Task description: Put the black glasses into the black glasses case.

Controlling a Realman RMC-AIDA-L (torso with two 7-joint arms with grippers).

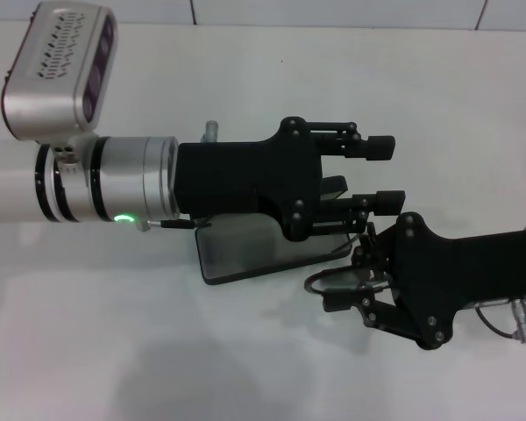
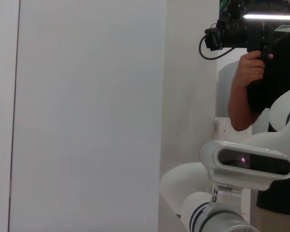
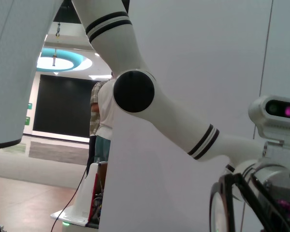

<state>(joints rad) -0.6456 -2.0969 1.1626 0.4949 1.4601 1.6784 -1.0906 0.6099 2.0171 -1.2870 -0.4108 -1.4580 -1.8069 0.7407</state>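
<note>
Glasses: the black glasses sit between the fingers of the right gripper, which is closed on the thin frame, just off the case's right end.
Case: the black glasses case lies open near the middle of the white desk; flat, rounded corners, smooth grey lining.
Left gripper: the left gripper hovers over the case, fingers spread wide, holding nothing.
Right wrist view: a thin dark oval rim shows close up.
</note>
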